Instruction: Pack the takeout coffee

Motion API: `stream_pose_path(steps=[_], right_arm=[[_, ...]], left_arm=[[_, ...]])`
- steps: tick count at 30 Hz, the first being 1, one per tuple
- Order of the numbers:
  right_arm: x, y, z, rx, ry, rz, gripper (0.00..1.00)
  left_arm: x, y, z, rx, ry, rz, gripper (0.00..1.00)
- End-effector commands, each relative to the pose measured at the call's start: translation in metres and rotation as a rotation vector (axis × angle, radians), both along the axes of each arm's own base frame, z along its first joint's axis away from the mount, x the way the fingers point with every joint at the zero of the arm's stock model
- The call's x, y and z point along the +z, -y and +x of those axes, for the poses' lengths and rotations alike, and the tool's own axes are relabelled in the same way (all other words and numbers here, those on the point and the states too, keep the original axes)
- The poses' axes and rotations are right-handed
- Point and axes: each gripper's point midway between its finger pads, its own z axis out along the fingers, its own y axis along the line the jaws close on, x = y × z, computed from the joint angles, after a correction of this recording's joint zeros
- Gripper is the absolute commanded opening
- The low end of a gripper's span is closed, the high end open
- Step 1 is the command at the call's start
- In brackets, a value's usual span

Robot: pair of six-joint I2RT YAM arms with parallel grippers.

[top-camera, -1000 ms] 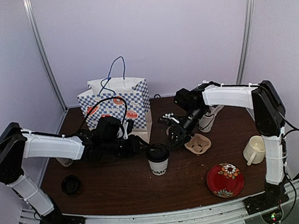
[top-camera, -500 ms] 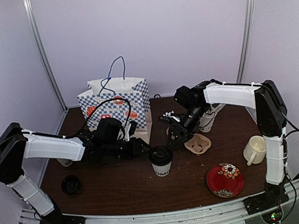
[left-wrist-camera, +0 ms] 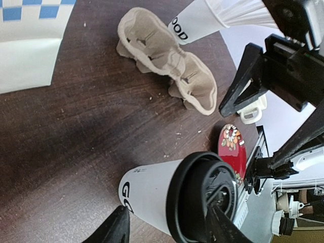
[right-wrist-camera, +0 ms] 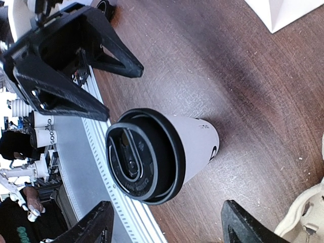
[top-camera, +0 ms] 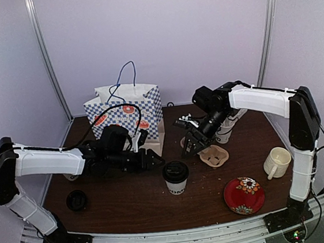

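Takeout coffee (top-camera: 175,178) upright mid-table, apart from cup carrier (top-camera: 214,156)

Open left hand (top-camera: 153,158), open right hand (top-camera: 190,144) — facing

The lidded cup (left-wrist-camera: 152,195), standing near the middle of the table towards its near edge, bore black letters beginning "G", the rest cut off. A second white cup (left-wrist-camera: 200,20), towards the table's far right corner, showed "OOD". Nothing else was legible.

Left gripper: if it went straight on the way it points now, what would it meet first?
The left gripper would first meet the lidded takeout coffee cup, standing just ahead between its open fingers; gap unclear.
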Motion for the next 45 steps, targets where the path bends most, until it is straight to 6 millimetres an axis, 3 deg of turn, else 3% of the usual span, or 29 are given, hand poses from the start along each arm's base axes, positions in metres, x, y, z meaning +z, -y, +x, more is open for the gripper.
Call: stream_pose_path(steps=[1,6,11,16,34,45], right_arm=[[0.007,0.009,-0.006,0.01,0.057,-0.004,0.78],[-0.005,0.011,-0.018,0.023,0.053,-0.016,0.85],[-0.013,0.002,-0.037,0.066,0.06,-0.015,0.91],[-0.022,-0.005,-0.05,0.106,0.061,-0.037,0.93],[-0.043,-0.01,-0.037,0.091,0.078,-0.107,0.93],[-0.067,0.003,-0.018,0.043,0.149,-0.238,0.92]], left_arm=[[0.027,0.001,0.001,-0.012,0.08,-0.034,0.55],[0.029,-0.001,0.008,0.001,0.116,-0.001,0.57],[0.038,0.014,0.016,-0.046,0.143,0.006,0.58],[0.029,0.025,0.019,-0.074,0.128,0.01,0.58],[-0.014,0.02,0.009,-0.085,0.036,0.054,0.52],[-0.034,0.012,0.003,-0.071,-0.009,0.09,0.47]])
